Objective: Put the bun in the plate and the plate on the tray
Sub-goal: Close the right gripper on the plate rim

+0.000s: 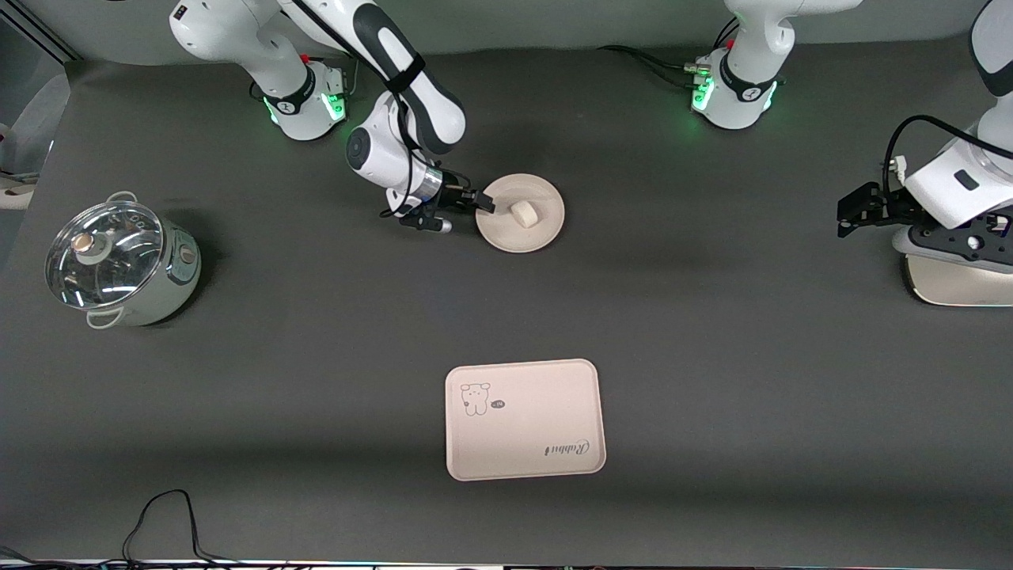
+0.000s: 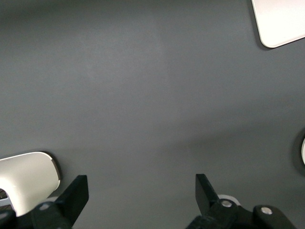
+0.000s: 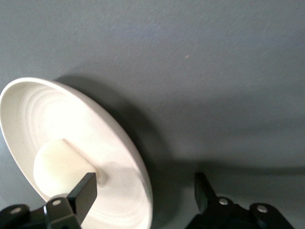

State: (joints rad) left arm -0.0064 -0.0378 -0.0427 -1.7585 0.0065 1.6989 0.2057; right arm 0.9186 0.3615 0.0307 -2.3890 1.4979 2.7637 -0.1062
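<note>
The small off-white bun (image 1: 523, 213) already sits in the round cream plate (image 1: 546, 229). The right hand (image 1: 481, 203), spread, straddles its nine-o'clock rim. The left hand (image 1: 851, 214) waits spread; the rectangular cream tray (image 1: 546, 427) remains unloaded.

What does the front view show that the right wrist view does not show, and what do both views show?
Only the front view shows the tray nearer the camera, the lidded pot toward the right arm's end of the table, and the left gripper, which waits open at the other end.

Only the right wrist view shows how the right gripper stands: open, with one finger inside the plate's rim and one outside it.

Both show the plate on the dark table, the bun lying in it, and the right gripper at its rim.
</note>
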